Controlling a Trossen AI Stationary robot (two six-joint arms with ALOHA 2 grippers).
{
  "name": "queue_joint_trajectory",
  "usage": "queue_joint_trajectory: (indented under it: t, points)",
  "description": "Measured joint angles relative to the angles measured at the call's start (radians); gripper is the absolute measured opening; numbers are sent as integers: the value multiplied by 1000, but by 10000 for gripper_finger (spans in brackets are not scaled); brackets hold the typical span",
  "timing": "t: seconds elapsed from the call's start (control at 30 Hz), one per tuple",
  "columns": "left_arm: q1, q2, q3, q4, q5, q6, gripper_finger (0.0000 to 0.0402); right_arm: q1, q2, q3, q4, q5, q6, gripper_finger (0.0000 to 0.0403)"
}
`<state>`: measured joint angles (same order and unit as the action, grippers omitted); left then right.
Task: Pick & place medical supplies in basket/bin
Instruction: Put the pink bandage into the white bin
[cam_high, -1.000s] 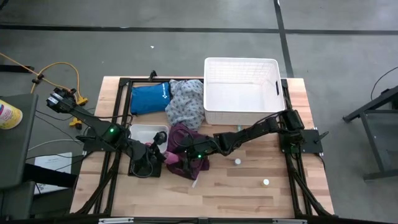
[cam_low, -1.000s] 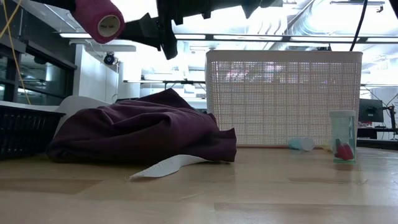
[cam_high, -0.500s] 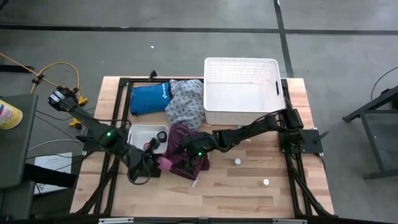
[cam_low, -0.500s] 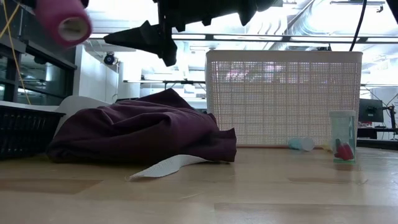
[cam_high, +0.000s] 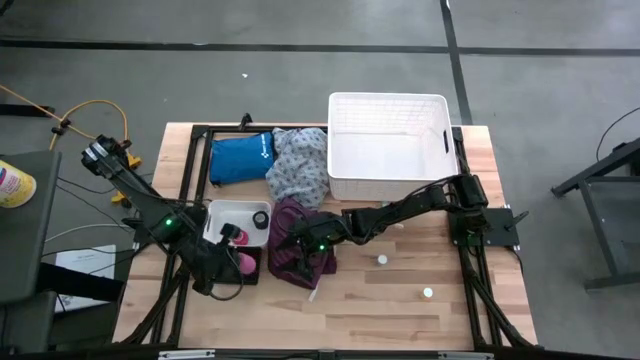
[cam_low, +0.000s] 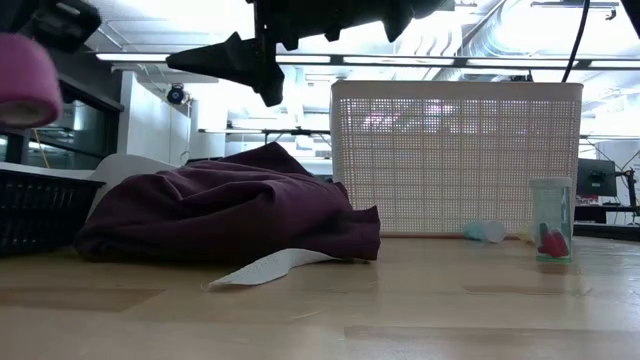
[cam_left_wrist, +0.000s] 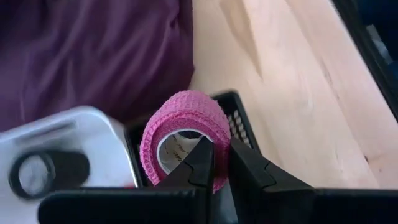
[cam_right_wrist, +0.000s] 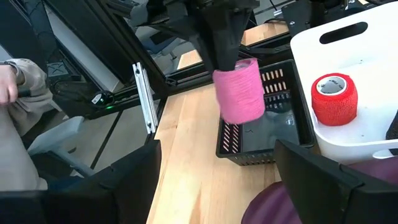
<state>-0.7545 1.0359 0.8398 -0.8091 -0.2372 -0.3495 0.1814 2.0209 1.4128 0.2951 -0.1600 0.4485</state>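
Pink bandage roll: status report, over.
Left pincer shut on pink bandage roll, above black mesh crate. Right pincer open over maroon cloth. Nothing blocking.

Wooden surface (cam_high: 400, 300) carrying white basket (cam_high: 388, 146), maroon garment (cam_high: 302, 250), grey-patterned garment (cam_high: 298, 165), blue pouch (cam_high: 241, 157), white tray (cam_high: 232, 214), black crate (cam_high: 228, 282).

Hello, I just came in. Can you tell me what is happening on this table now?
The left gripper holds a pink bandage roll above the small black mesh crate, next to the white tray that contains a red roll. The right gripper hovers open over the maroon cloth. The large white basket stands behind, with two small vials left on the wood.
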Motion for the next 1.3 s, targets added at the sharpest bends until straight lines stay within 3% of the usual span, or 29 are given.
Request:
queue_joint_trajectory:
  t: [0.37,0.97,1.3]
  points:
    - [21,-7,0,-210,-32,-220,28,0,0,0,0,0,0,300]
    - [369,-194,0,-442,-28,-227,28,0,0,0,0,1,-7,300]
    - [493,-208,-21,-436,-6,-234,28,0,0,0,0,4,-7,300]
